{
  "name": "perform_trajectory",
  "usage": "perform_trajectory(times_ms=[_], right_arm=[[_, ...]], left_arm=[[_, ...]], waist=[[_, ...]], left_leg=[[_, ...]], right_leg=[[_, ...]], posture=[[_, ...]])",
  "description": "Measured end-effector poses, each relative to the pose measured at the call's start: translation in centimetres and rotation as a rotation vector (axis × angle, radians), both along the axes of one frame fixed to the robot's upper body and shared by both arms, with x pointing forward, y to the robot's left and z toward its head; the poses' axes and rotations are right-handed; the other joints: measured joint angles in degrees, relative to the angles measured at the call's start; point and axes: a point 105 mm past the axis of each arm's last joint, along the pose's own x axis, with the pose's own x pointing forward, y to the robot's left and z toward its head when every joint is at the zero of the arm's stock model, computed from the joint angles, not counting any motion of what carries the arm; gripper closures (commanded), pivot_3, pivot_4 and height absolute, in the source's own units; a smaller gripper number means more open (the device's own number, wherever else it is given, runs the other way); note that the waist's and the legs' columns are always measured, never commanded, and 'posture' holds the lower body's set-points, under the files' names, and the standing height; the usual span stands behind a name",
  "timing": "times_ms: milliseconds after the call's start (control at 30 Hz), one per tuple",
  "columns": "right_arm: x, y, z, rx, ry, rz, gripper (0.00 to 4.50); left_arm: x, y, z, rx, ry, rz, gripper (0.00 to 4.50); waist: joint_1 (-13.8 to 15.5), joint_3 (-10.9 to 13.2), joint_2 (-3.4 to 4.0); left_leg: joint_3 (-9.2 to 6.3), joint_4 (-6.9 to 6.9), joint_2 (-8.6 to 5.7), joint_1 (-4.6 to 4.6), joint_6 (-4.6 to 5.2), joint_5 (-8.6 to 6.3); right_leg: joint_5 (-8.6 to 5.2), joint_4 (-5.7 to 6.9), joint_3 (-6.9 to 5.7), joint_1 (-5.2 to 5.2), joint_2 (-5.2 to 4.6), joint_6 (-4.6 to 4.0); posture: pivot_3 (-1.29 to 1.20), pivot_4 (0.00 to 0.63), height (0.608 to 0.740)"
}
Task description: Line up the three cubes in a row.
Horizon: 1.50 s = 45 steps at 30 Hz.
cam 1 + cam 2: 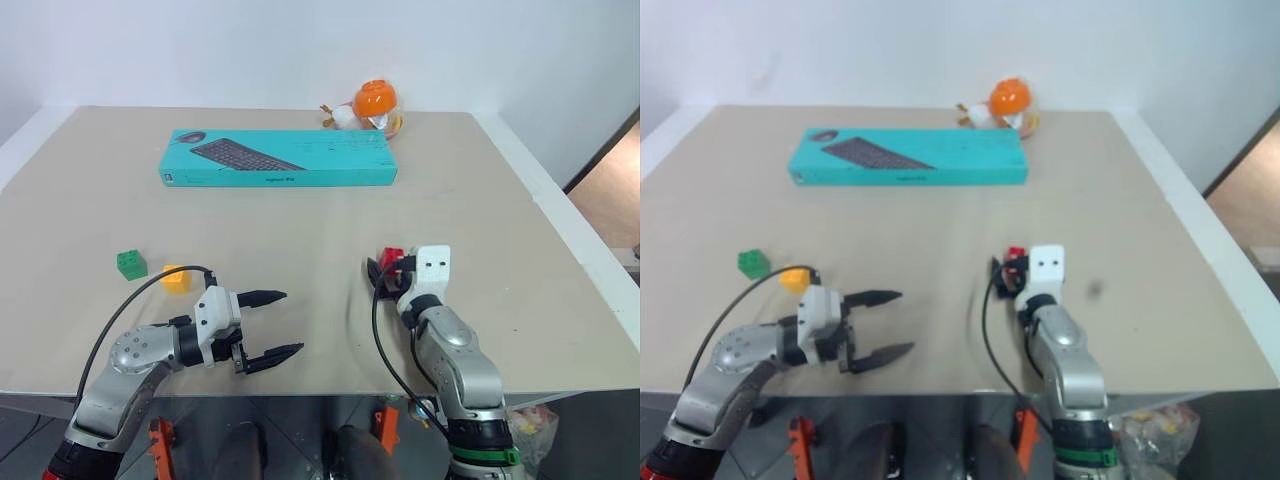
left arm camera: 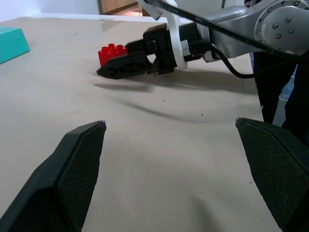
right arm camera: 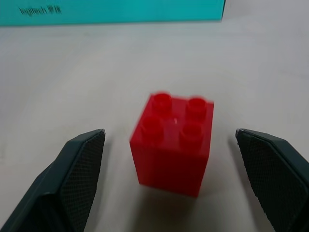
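Lower left of the head view, the left gripper (image 1: pixel 268 326) hangs just over the table (image 1: pixel 300 230) near its front edge, its two black fingers spread wide with nothing between them. Lower right of centre, the right gripper (image 3: pixel 169 159) is also spread wide, and the red cube (image 3: pixel 173 144) stands upright on the table between its fingers, near the tips, untouched. At mid left the yellow-orange cube (image 1: pixel 176 278) and green cube (image 1: pixel 131 263) sit close together, well apart from the red one. Further up, the teal keyboard box (image 1: pixel 278 157) lies flat, an orange toy (image 1: pixel 370 105) behind it at the far edge
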Motion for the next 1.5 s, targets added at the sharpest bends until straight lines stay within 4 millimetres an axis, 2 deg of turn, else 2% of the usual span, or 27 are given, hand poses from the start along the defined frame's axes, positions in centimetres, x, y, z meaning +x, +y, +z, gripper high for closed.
perform_trajectory(times_ms=[67, 167, 200, 267, 400, 533, 700, 833, 1100, 1300, 1500], right_arm=[[0.1, -0.4, 0.1, 0.010, -0.001, -0.019, 1.13], [0.2, -0.5, 0.1, 0.014, 0.002, -0.025, 2.32], [0.2, -0.5, 0.1, 0.016, 0.004, -0.024, 2.50], [0.2, -0.4, 0.0, 0.021, 0.005, -0.024, 3.23], [0.2, -0.3, 0.0, 0.008, 0.005, -0.016, 3.25], [-0.2, 0.5, 0.3, -0.022, -0.002, 0.082, 3.25], [-1.2, 2.5, 2.2, -0.154, -0.032, 0.459, 3.25], [-2.4, 5.1, 4.3, -0.253, -0.061, 0.860, 3.25], [-2.0, 7.2, 4.8, -0.335, 0.000, 1.282, 3.25], [-1.9, 8.3, 3.0, -0.374, 0.055, 1.434, 3.25], [-1.4, 9.1, 2.3, -0.389, 0.048, 1.463, 3.25]], left_arm=[[0.0, 0.0, 0.0, -0.001, 0.002, 0.005, 0.00], [0.1, 0.1, -0.1, -0.003, 0.002, 0.016, 0.00], [0.1, 0.1, -0.1, -0.003, 0.002, 0.017, 0.00], [0.1, 0.1, -0.1, -0.003, 0.003, 0.018, 0.00], [0.1, 0.1, -0.1, -0.004, 0.003, 0.021, 0.00], [0.2, 0.2, -0.2, -0.010, 0.010, 0.040, 0.00], [0.0, 0.7, -0.7, -0.007, 0.030, 0.068, 0.00], [-0.1, 1.1, -0.9, -0.004, 0.040, 0.079, 0.00], [-0.2, 2.4, -1.2, -0.016, 0.061, 0.143, 0.00], [-0.2, 3.5, -1.6, -0.017, 0.077, 0.217, 0.00], [-0.1, 4.1, -1.4, -0.025, 0.066, 0.281, 0.00]], waist=[[0.0, 0.0, 0.00], [0.0, 0.0, 0.00], [0.0, 0.0, 0.00], [0.0, 0.0, 0.00], [0.0, 0.0, 0.01], [0.0, 0.0, 0.01], [0.0, 0.0, 0.04], [0.0, 0.0, 0.04], [-0.1, 0.0, 0.04], [0.1, 0.0, 0.05], [0.1, 0.0, 0.05]], left_leg=[[-0.01, 0.00, 0.00, 0.00, 0.00, 0.00], [-0.01, 0.00, 0.01, 0.00, 0.00, 0.00], [-0.01, 0.00, 0.01, 0.00, 0.00, 0.00], [-0.01, 0.00, 0.01, 0.00, 0.00, 0.00], [0.01, 0.00, 0.00, 0.00, 0.00, 0.00], [0.01, 0.00, 0.01, 0.00, 0.00, 0.00], [0.09, 0.01, 0.00, 0.03, 0.02, 0.00], [0.00, 0.02, 0.02, 0.06, 0.02, 0.00], [0.01, 0.01, 0.03, 0.03, 0.05, -0.02], [0.01, 0.01, 0.04, 0.00, 0.08, -0.04], [0.07, 0.04, 0.05, 0.03, 0.07, -0.04]], right_leg=[[0.00, 0.00, -0.01, 0.00, 0.00, 0.00], [0.00, 0.00, 0.00, 0.00, 0.00, 0.00], [0.00, 0.01, 0.00, 0.00, 0.01, 0.00], [0.00, 0.01, 0.00, 0.00, 0.01, 0.00], [0.00, 0.01, 0.01, 0.00, 0.00, 0.00], [0.00, 0.01, 0.01, -0.01, 0.00, 0.00], [-0.04, 0.01, 0.00, -0.02, 0.00, -0.07], [-0.09, 0.01, -0.02, 0.02, 0.07, -0.22], [-0.01, 0.01, -0.02, -0.01, 0.13, -0.10], [-0.03, 0.01, -0.03, -0.02, 0.11, -0.10], [0.02, 0.03, -0.03, -0.01, 0.06, -0.09]], posture=[[0.00, 0.150, 0.740], [0.00, 0.150, 0.740], [0.00, 0.150, 0.740], [0.00, 0.150, 0.740], [0.00, 0.150, 0.740], [0.00, 0.150, 0.740], [0.00, 0.150, 0.740], [0.00, 0.150, 0.740], [0.00, 0.150, 0.740], [0.00, 0.150, 0.740], [0.00, 0.150, 0.740]])
